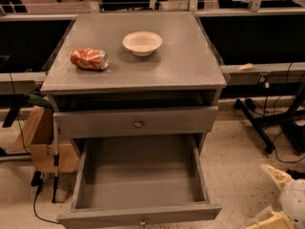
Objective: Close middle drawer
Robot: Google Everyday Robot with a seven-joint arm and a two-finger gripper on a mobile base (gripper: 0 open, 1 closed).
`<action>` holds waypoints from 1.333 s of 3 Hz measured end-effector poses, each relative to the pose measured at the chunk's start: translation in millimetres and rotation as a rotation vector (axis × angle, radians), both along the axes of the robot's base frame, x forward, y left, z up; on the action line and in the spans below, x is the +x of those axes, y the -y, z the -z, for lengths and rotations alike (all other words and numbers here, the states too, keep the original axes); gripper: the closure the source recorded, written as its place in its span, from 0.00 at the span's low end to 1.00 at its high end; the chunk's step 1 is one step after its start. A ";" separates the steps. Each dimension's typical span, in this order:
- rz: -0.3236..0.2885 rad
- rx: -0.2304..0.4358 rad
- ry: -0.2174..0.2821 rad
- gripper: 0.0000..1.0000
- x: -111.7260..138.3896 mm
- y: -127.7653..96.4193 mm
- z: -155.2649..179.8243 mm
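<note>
Grey middle drawer (143, 175) open; tool (259, 194) cropped bottom-right.

On the grey cabinet top (190, 66) I see a crushed red can (89, 58) lying left of a white bowl (142, 43), apart. The gripper (266, 197) hangs low at right, fingers spread.

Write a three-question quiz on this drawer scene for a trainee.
1. True or false: the middle drawer is pulled out and empty.
2. What lies left of the bowl on the cabinet top? A sponge, B can, C cup.
3. Fill in: the gripper, fingers apart, sits at the picture's lower ____, clear of the drawer.
Key: 1 true; 2 B; 3 right.
</note>
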State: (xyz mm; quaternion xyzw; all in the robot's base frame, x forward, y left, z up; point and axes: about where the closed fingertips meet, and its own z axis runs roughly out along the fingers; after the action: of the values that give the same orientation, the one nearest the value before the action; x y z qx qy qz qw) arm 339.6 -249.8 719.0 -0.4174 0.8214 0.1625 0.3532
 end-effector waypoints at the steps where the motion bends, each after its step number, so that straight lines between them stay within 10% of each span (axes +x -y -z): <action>1: 0.035 0.022 -0.009 0.00 0.8 2.4 9.6; 2: 0.156 0.099 -0.081 0.00 -9.0 2.1 42.6; 4: 0.510 0.333 -0.442 0.00 -72.1 -40.8 171.3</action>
State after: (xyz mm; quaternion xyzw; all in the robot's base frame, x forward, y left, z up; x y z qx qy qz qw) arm 267.5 -209.0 547.7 -0.0912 0.9177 0.2866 0.2594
